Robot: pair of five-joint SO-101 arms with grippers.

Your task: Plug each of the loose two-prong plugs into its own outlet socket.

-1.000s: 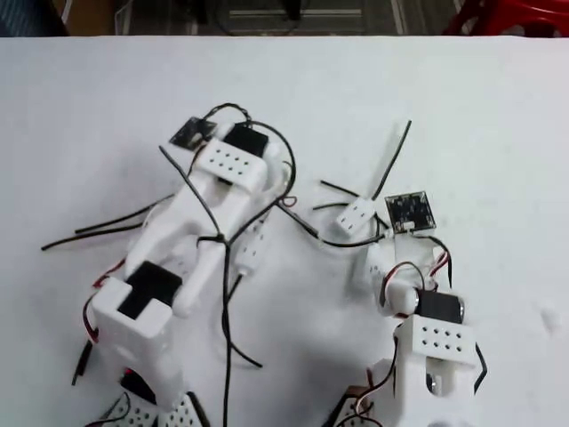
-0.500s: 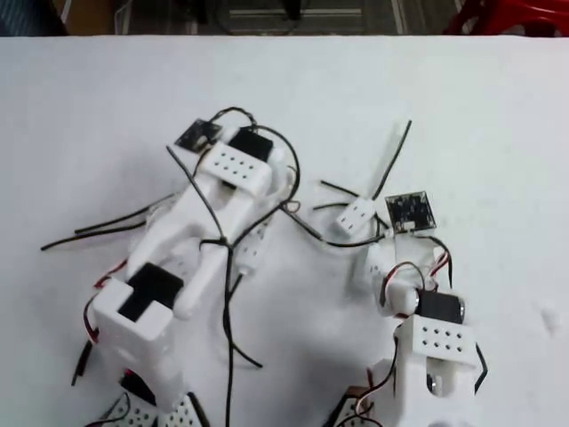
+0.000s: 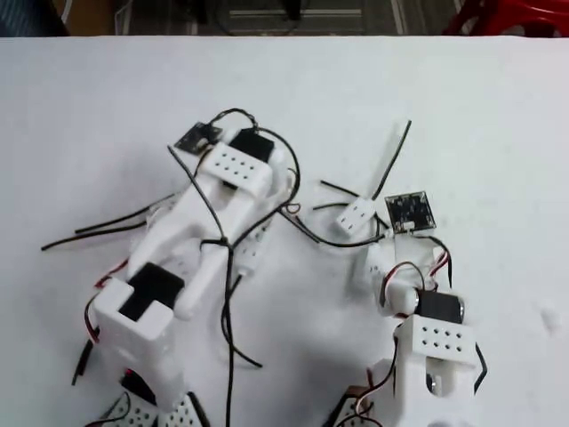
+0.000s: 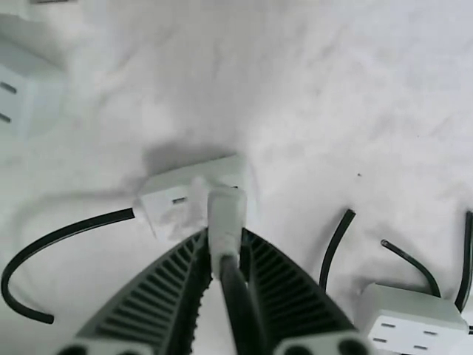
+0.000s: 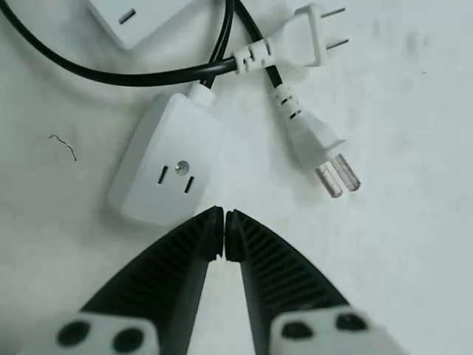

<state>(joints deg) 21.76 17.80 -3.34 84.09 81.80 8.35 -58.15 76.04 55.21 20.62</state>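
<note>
The left gripper [image 4: 225,242] is pinching a white plug [image 4: 225,213] by its body. Its ribbed fingers [image 4: 185,270] are closing in on either side, and the black cord [image 4: 240,310] is running back between them. The plug's front end is resting against a white socket block [image 4: 174,200] lying on the table [image 4: 355,96]; whether the prongs are seated in the slots cannot be told. The right gripper [image 5: 223,231] is hanging over the table with its fingers pressed together, tips touching and gripping nothing. It is pointing just beside a second socket block [image 5: 164,164] with empty slots. Two plugs are lying loose near that block, a nearer plug [image 5: 309,140] and a farther plug [image 5: 314,35], their cords crossing.
</note>
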